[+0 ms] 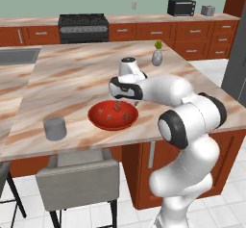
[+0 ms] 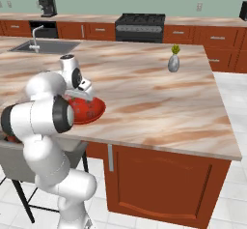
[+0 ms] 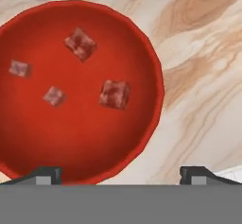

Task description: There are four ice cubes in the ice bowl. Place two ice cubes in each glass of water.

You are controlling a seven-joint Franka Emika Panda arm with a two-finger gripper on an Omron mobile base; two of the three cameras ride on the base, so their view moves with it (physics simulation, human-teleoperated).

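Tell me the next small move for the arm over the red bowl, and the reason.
Probably lower the open gripper over the nearest ice cube and close on it. All four cubes lie in the ice bowl, the jaws stand wide and hold nothing, and one glass waits beside the bowl.

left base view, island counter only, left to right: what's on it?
Glass of water → ice bowl holding the ice cubes → small grey vase with a green sprig. The open gripper hangs over the bowl.

light: bright, even | shadows: faint | glare: none | blur: slight softness, perhaps from low resolution
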